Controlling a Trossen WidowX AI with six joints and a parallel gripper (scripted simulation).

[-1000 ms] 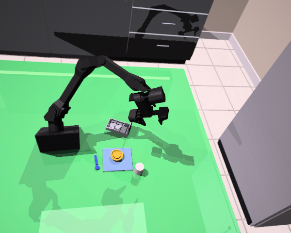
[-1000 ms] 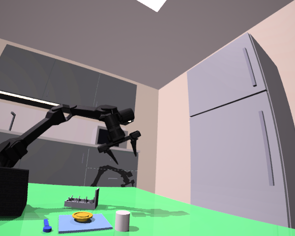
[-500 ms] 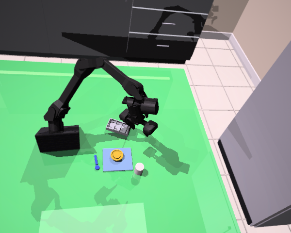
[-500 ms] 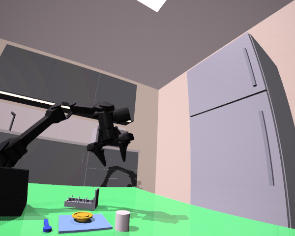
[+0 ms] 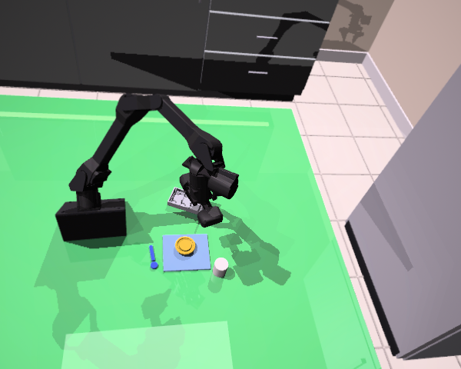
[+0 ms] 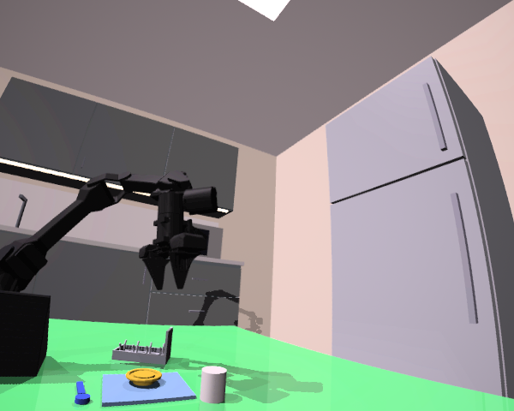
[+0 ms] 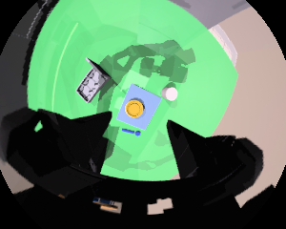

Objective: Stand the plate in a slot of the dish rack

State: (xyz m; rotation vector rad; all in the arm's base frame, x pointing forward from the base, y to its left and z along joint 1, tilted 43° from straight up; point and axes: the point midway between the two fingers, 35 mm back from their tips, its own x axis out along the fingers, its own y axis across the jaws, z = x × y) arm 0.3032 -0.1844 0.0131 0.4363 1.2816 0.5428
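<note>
The jaws of the gripper (image 6: 169,288) (image 7: 140,118) stood wide, high up. The plate (image 5: 185,245) (image 6: 143,376) (image 7: 134,109) lay on the mat (image 5: 170,262) (image 6: 116,395) (image 7: 148,121); a good grasp called for centring, then straight lowering to its rim. Counted: 1 plate, 1 mat, 1 rack (image 5: 183,208) (image 6: 138,354) (image 7: 105,79), 1 cup (image 5: 220,267) (image 6: 212,384) (image 7: 170,93), 1 spoon (image 5: 154,264) (image 6: 82,399) (image 7: 137,134).

You have a white cylinder (image 5: 220,267) (image 6: 212,384) (image 7: 170,93) standing upright just beside a flat blue board (image 5: 169,262) (image 6: 116,392) (image 7: 146,119). On the board's other side, you can see a small blue spoon-like utensil (image 5: 152,253) (image 6: 80,390) (image 7: 129,131) lying on the green surface (image 5: 115,286) (image 6: 292,376) (image 7: 200,110). Beyond the surface, you've got a tall grey fridge (image 5: 413,222) (image 6: 408,265) and dark cabinets (image 5: 143,35) (image 6: 89,274).
</note>
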